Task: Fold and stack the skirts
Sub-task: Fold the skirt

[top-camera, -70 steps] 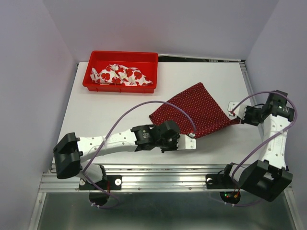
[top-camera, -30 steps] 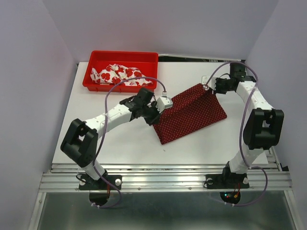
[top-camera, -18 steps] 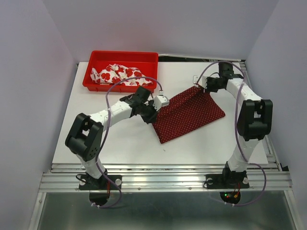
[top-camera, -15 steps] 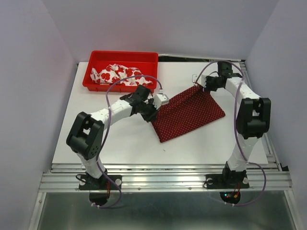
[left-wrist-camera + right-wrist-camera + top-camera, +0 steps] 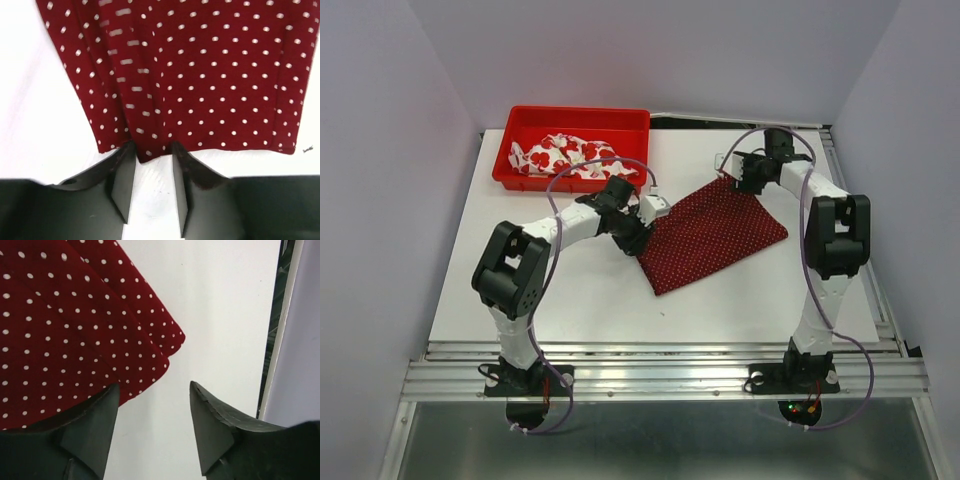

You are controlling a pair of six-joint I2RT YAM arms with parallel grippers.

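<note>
Overhead first: dark red dotted skirt [image 5: 712,232] lies flat on the white table [image 5: 551,291], right of centre, set on a diagonal. White flowered skirt [image 5: 568,156] sits crumpled in the red tray [image 5: 570,184] at the far left of the table. Left gripper [image 5: 642,228] is at the dotted skirt's left corner and right gripper [image 5: 728,172] at its far corner; jaw gaps can't be read from here. Left wrist: fingers [image 5: 122,175] parted narrowly, skirt hem dipping just between the tips, not clamped, cloth spread flat beyond. Right wrist: fingers [image 5: 95,427] spread wide, only bare table between them; the skirt's rounded, layered corner lies at the tip of the finger on the picture's left.
</note>
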